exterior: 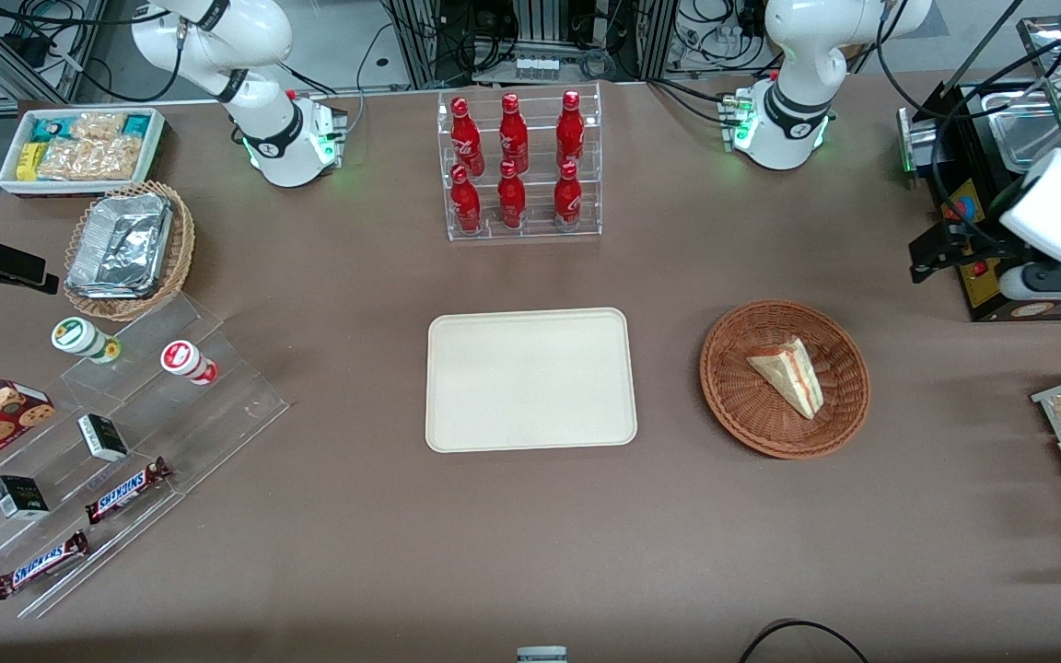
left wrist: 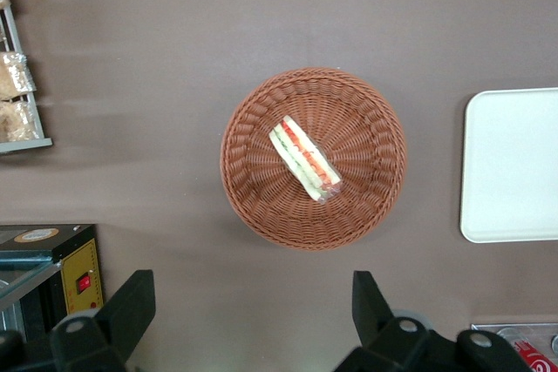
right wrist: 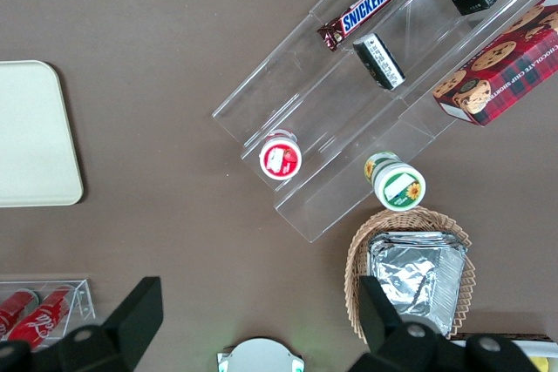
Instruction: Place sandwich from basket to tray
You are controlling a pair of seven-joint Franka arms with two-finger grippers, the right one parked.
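The step in hand looks like the approach: nothing is gripped yet, and the sandwich is still in the basket. To do it well, the end effector (left wrist: 253, 320) should come straight down over the basket, turn so its 2 fingers (left wrist: 131, 302) line up across the 2 flat bread faces rather than along the long cut edge, and close gently, since soft bread will likely crush or shed filling under a hard squeeze. The basket rim is low, so a vertical lift should clear it before the sideways carry toward the tray.

Largest first. The counter (exterior: 530, 552) lies well below the end effector, a plain brown surface. The tray (exterior: 530, 379) sits flat on it, well apart from the end effector and beside the basket, toward the parked arm's end; it has nothing on it. The basket (exterior: 733, 405) is below the end effector and a little ahead of its fingertips in the wrist view, nearer to the front camera than the end effector is. The sandwich (left wrist: 303, 159) lies on its side near the basket's middle, its red and green layers facing up, set diagonally to the line between the 2 fingers.

The end effector is released, fingers spread wide and holding nothing, high above the counter.
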